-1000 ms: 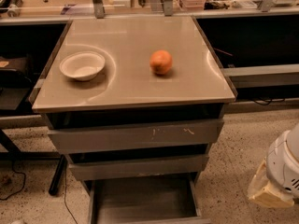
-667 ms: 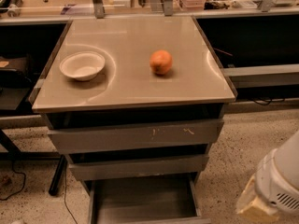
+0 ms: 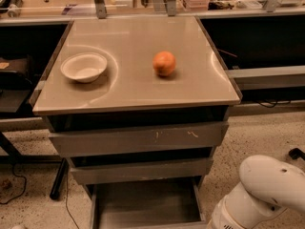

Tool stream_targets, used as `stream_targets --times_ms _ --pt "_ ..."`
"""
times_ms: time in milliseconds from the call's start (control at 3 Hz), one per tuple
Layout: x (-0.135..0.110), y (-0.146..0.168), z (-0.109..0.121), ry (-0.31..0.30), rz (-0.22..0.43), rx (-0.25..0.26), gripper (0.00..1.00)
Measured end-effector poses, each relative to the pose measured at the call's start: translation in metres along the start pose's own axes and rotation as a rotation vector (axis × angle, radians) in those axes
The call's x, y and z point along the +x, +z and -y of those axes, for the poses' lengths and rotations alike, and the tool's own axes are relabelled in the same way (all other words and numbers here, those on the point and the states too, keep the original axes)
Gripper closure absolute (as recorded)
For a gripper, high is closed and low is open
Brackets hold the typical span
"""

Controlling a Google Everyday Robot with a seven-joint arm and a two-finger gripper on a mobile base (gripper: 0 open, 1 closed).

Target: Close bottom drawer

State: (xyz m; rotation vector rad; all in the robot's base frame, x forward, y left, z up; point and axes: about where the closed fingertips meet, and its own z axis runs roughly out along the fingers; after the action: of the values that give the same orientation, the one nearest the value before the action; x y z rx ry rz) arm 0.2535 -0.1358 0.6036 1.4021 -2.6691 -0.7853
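Leftward since the earlier frame, the white arm has come nearer the cabinet's lower right corner. Its gripper is out of view below the frame, so I cannot tell its grip. The bottom drawer, lowest of 3, stands pulled out beneath the counter.

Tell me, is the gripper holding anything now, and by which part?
It cannot be told: the gripper is out of view. Only the white arm shows, low on the right beside the open bottom drawer.
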Motion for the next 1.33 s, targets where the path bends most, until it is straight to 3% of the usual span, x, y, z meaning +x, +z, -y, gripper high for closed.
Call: stream_targets --times_ms 333,667,1333 --pt "0.000 0.000 0.000 0.000 0.000 0.000 1.00" --pt "0.004 0.035 0.006 0.024 0.024 -0.043 1.00" --pt "0.004 0.152 0.046 0.127 0.063 -0.183 1.00"
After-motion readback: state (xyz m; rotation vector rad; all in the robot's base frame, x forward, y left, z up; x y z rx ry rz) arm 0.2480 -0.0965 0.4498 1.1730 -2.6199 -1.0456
